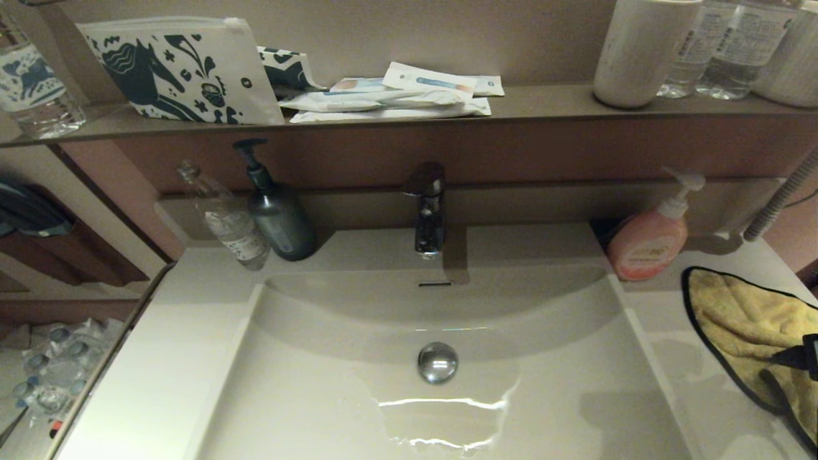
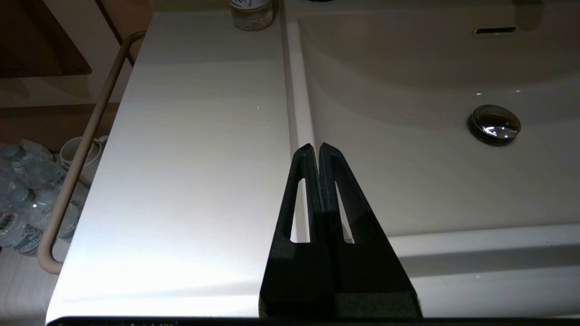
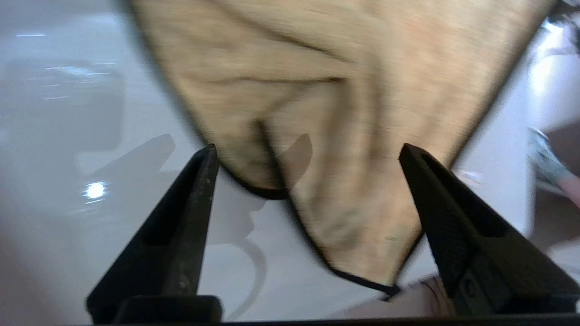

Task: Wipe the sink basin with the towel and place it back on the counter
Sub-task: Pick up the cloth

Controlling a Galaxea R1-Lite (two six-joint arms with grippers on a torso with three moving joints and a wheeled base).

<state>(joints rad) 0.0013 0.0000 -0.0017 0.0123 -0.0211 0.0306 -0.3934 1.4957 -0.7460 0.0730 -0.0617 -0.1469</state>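
The mustard-yellow towel (image 1: pixel 751 322) with black edging lies rumpled on the table (image 1: pixel 664 332) at 3 o'clock of the sink basin (image 1: pixel 332 383). The right gripper (image 3: pixel 308 151) hovers over it, jaws spread wide; the left gripper (image 2: pixel 316 147), jaws closed, hangs over the basin's 9 o'clock rim.

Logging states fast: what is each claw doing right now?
Left claw: closed, empty, above the counter.
Right claw: open, over the towel, not gripping.
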